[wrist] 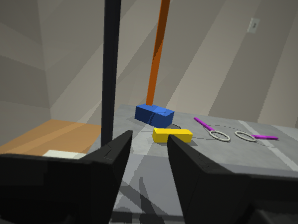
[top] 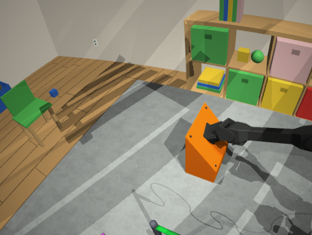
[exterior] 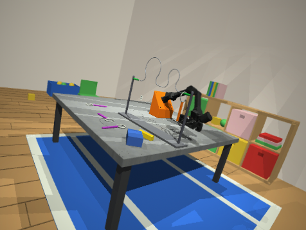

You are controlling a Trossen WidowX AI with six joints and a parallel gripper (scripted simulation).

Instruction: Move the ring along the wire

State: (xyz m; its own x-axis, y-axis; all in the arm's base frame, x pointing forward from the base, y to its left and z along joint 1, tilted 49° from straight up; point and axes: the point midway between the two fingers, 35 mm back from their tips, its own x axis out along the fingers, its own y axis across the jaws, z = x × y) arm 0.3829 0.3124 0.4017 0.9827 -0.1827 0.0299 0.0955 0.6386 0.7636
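ring (exterior: 182, 96) hangs on green bit (exterior: 186, 94) by near post (exterior: 184, 119), handle (wrist: 157, 55) dangling straight down. Looks light, stiff, thin, prob swings if bumped, so pinch mid-handle, squarely. gripper (wrist: 149, 137) narrowed but grasping nothing, handle sits beyond fingertips, not between.

Count: 2 posts, 1 orange-handled ring, 3 purple spares (exterior: 112, 126), 1 blue block (wrist: 154, 114), 1 yellow block (wrist: 173, 135), 1 wedge (top: 204, 144).

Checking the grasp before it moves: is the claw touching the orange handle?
Apart. In the wrist view the orange handle hangs beyond the claw, and only the table shows between its fingers.
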